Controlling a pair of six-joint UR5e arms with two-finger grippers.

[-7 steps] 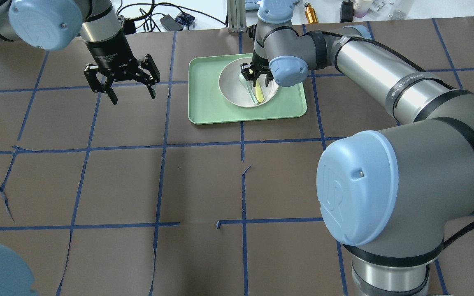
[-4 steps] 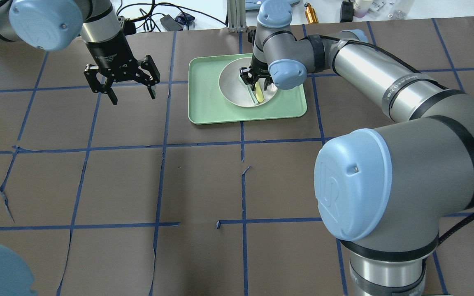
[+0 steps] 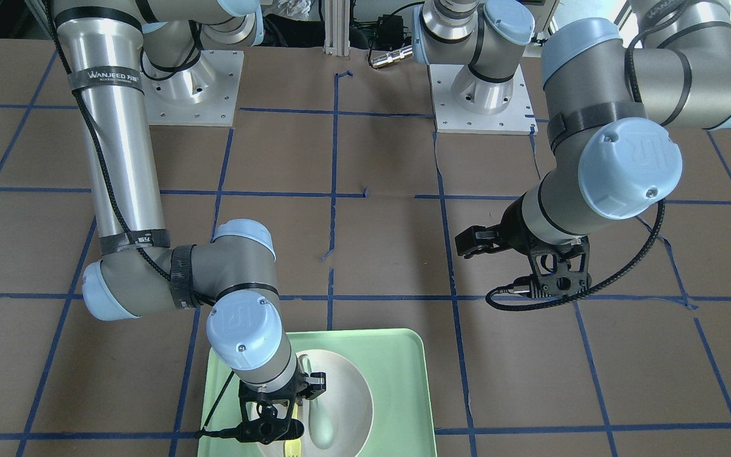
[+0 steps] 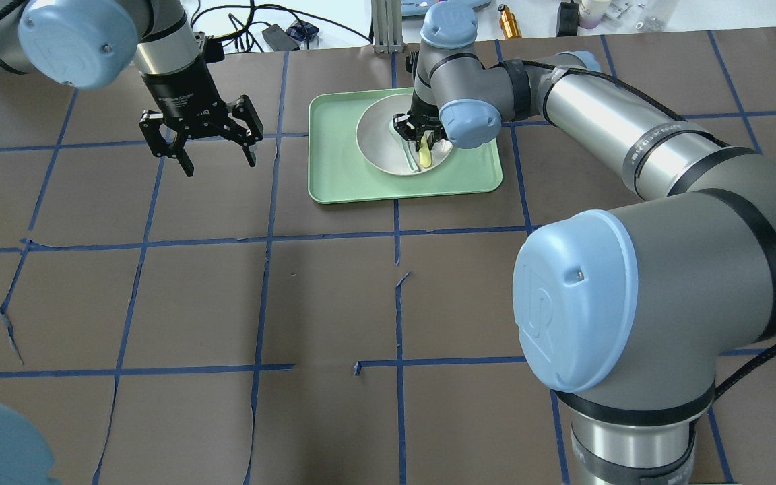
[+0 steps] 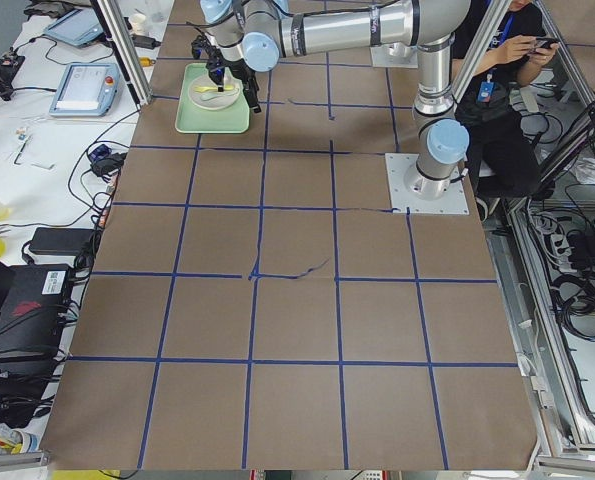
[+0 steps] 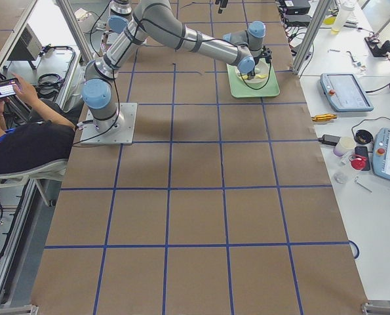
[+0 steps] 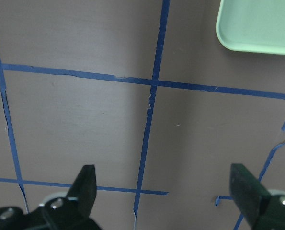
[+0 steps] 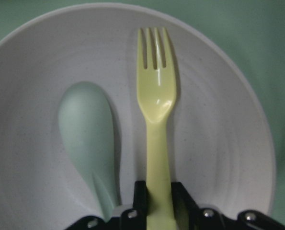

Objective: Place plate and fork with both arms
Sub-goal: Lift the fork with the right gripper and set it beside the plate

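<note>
- Right gripper [image 4: 418,135]: upper centre of the overhead view, low over the plate [image 4: 381,145]; fingers [image 8: 140,191] clamped on the handle end of the fork [image 8: 156,96].
- Fork: pale yellow, held lengthwise over the plate, tines toward the top of the right wrist view, away from the gripper; contact with the plate surface not determinable.
- Plate: round, off-white, seated on the mint-green tray [image 4: 341,175], near the centre of the tray as seen from overhead.
- Spoon [image 8: 85,124]: pale grey-green, lying in the plate just left of the fork in the right wrist view, handle running down beside the left finger.
- Tray: flat on the desk [image 4: 226,303], upper centre of the overhead view, bottom centre of the front-facing view.
- Left gripper [image 4: 219,165]: upper left of the overhead view, above bare desk, left of the tray and apart from it; fingers [image 7: 85,189] spread wide, nothing between them.
- Left wrist view: brown desk crossed by blue tape lines, one rounded tray corner in the upper right of the frame.
</note>
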